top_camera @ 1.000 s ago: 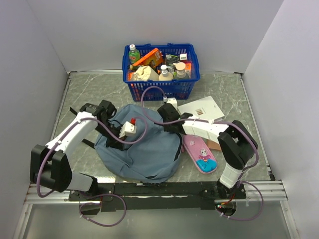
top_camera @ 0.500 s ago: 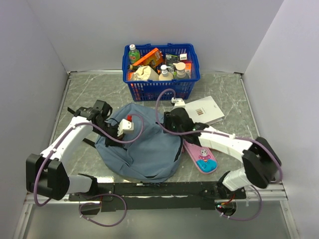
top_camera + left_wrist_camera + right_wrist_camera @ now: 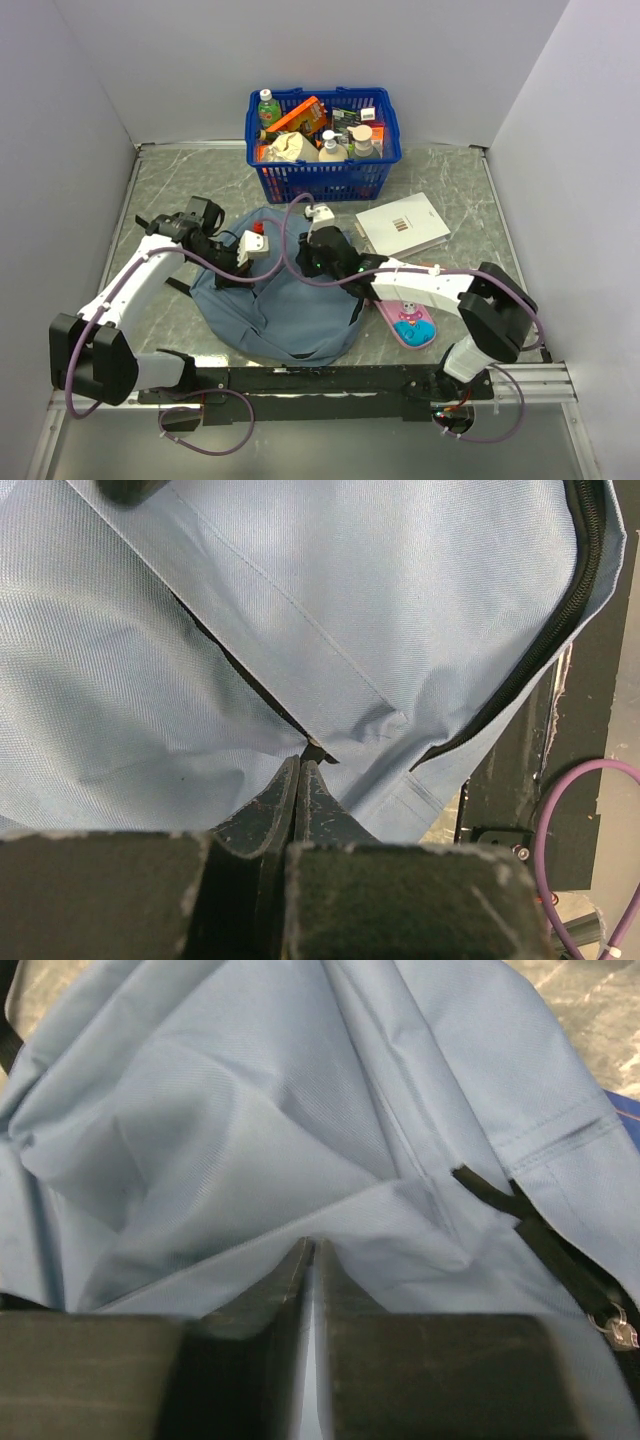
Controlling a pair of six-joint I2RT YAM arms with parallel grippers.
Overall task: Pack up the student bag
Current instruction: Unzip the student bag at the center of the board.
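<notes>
The student bag (image 3: 285, 315), grey-blue and soft, lies flat at the near middle of the table. My left gripper (image 3: 228, 274) is over its left side, fingers (image 3: 262, 805) pressed together, tips pinching the edge of a dark pocket slit (image 3: 240, 675) in the fabric (image 3: 330, 600). My right gripper (image 3: 308, 262) sits on the bag's upper middle. Its jaws are nearly shut over a raised fold of the bag's cloth (image 3: 300, 1160), with cloth showing between the fingers (image 3: 275, 1285). A dark zip (image 3: 530, 1230) runs to the right of that fold.
A blue plastic basket (image 3: 322, 176) full of bottles and packets stands at the back. A white notebook (image 3: 402, 223) lies right of the bag. A pink pencil case (image 3: 410, 322) lies under my right forearm. A curved main zip (image 3: 575, 590) shows near the bag's edge.
My right arm swung left from beside the notebook onto the bag, and its jaws opened slightly. The left arm stayed almost still, shut.
</notes>
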